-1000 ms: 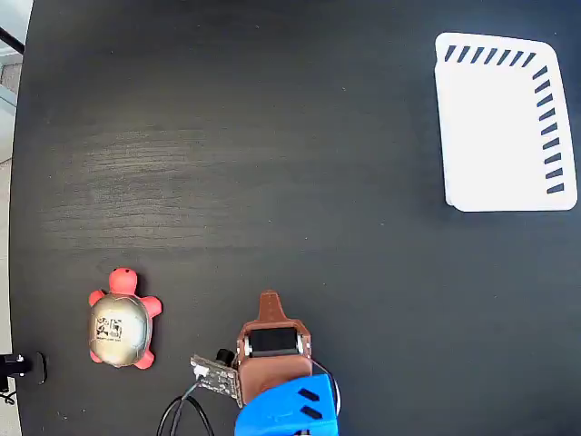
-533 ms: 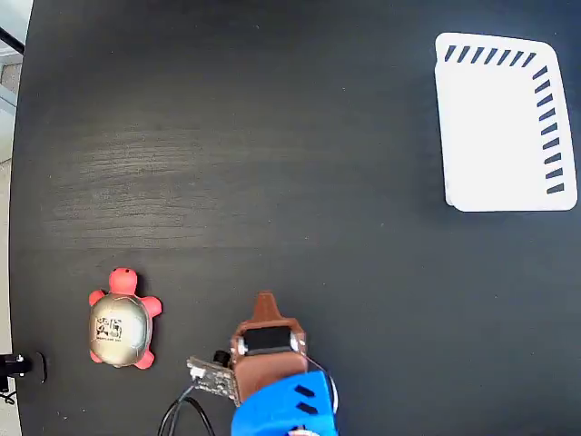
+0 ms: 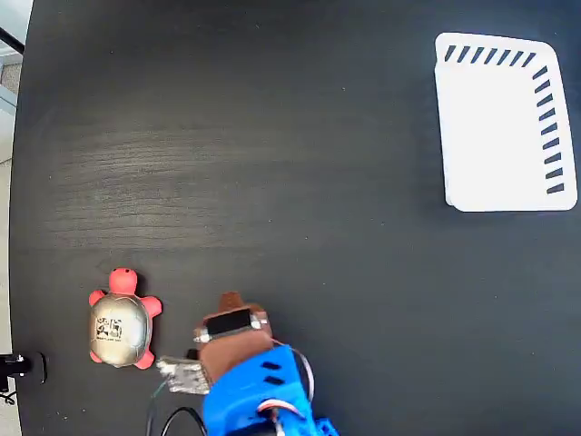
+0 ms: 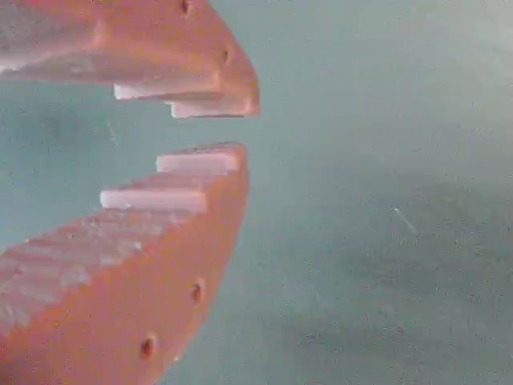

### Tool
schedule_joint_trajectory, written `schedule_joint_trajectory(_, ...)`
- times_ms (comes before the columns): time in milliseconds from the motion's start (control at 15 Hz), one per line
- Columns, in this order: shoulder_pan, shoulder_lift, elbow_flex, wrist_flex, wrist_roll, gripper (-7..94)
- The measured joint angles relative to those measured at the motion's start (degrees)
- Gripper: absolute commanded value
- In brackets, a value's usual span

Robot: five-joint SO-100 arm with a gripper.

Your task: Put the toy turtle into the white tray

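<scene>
Beside the toy turtle (image 3: 120,318) — gripper (image 3: 230,301), empty, jaws barely parted.

No legible text; toy turtle (image 3: 120,327) sticker unreadable.

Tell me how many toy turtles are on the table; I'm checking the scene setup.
1. The toy turtle lies near the table's lower left in the fixed view, just left of the gripper. None in the white tray; the wrist view shows none.
</scene>
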Motion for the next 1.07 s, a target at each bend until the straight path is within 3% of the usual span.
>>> schedule_joint_trajectory(333, -7.5, -16.3, -17.8, 7.2, -2.8, 0)
schedule_joint_trajectory(600, -12.0, -34.4, -36.8, 17.1, -10.7, 3)
schedule_joint_trajectory(933, -15.6, -46.6, -49.7, 21.4, -21.5, 34)
schedule_joint_trajectory(1067, -18.4, -46.7, -50.4, 23.6, -28.3, 40)
